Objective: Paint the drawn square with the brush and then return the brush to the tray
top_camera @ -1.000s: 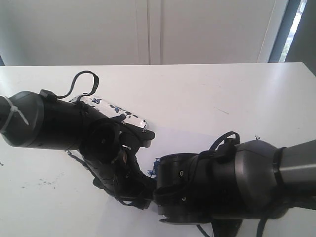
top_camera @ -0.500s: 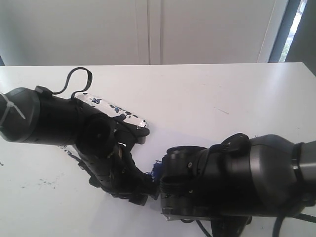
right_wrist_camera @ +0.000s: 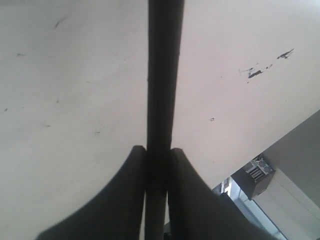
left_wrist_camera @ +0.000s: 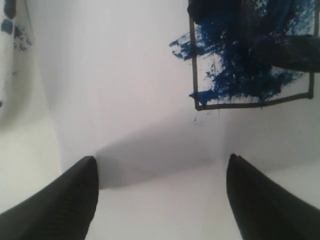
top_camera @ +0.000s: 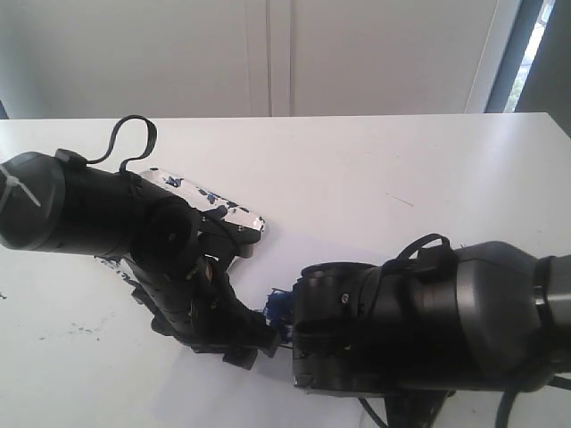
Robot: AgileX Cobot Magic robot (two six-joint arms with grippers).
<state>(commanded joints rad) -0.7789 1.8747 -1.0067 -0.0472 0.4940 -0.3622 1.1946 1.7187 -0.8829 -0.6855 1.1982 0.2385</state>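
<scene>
the right gripper [right_wrist_camera: 159,152] has its jaws clamped on the brush [right_wrist_camera: 162,75], whose shaft runs straight out between them. the drawn square [left_wrist_camera: 235,65] is partly filled with blue, and strokes spill past one side of its outline. the left gripper [left_wrist_camera: 160,200] hangs near the square, jaws wide and empty. the tray [top_camera: 219,203] lies near the square, partly under the left arm. likely trouble: further strokes overshooting the outline, or the crowded arms knocking together over the square.

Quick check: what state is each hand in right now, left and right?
Left hand: open, empty, near the square.
Right hand: closed on the brush.
</scene>
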